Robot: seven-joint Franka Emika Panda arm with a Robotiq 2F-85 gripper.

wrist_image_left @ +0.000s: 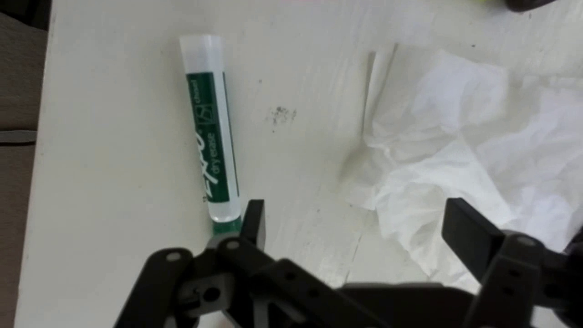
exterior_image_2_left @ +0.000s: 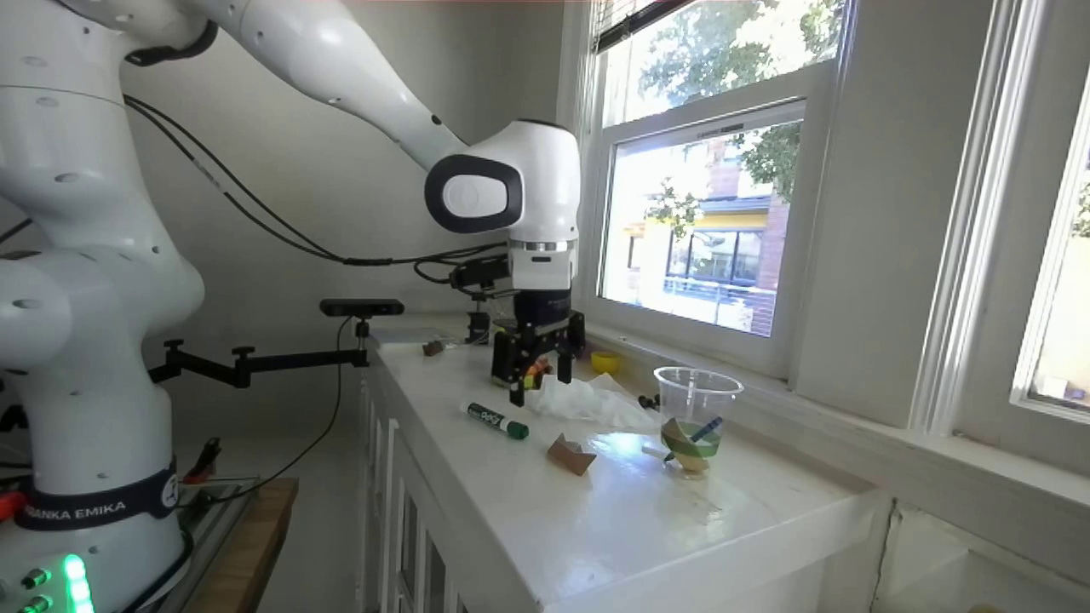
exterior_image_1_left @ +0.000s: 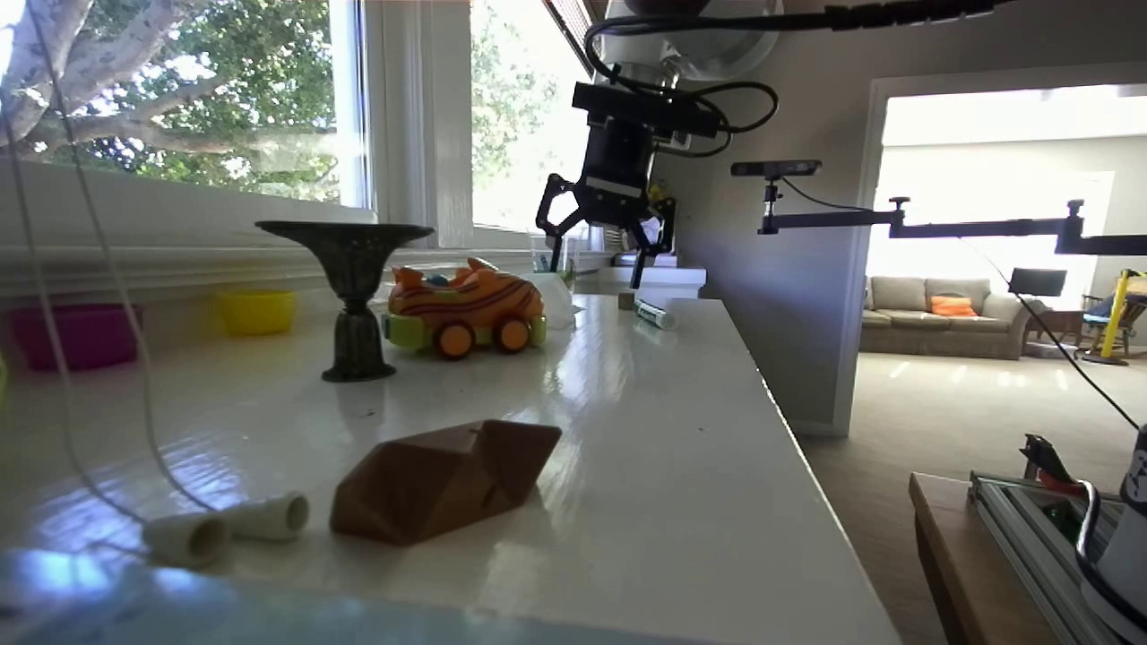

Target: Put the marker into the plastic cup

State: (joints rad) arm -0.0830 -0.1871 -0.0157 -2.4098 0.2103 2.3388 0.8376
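A green and white dry-erase marker (wrist_image_left: 212, 132) lies on the white counter near its edge. It shows in both exterior views (exterior_image_1_left: 655, 314) (exterior_image_2_left: 496, 421). A clear plastic cup (exterior_image_2_left: 698, 400) stands upright near the window side, with a blue pen-like thing and something green in it. In an exterior view the cup (exterior_image_1_left: 567, 257) is partly behind the gripper. My gripper (wrist_image_left: 355, 214) is open and empty above the counter, as both exterior views show (exterior_image_1_left: 596, 275) (exterior_image_2_left: 542, 389). In the wrist view the marker is left of the left finger, its green cap end partly hidden by the gripper.
Crumpled white tissue (wrist_image_left: 455, 159) lies under the right finger. A small brown piece (exterior_image_2_left: 570, 455) lies between marker and cup. An orange toy car (exterior_image_1_left: 470, 309), a dark goblet (exterior_image_1_left: 357, 296) and a brown faceted object (exterior_image_1_left: 439, 484) stand farther along. Windows border the counter.
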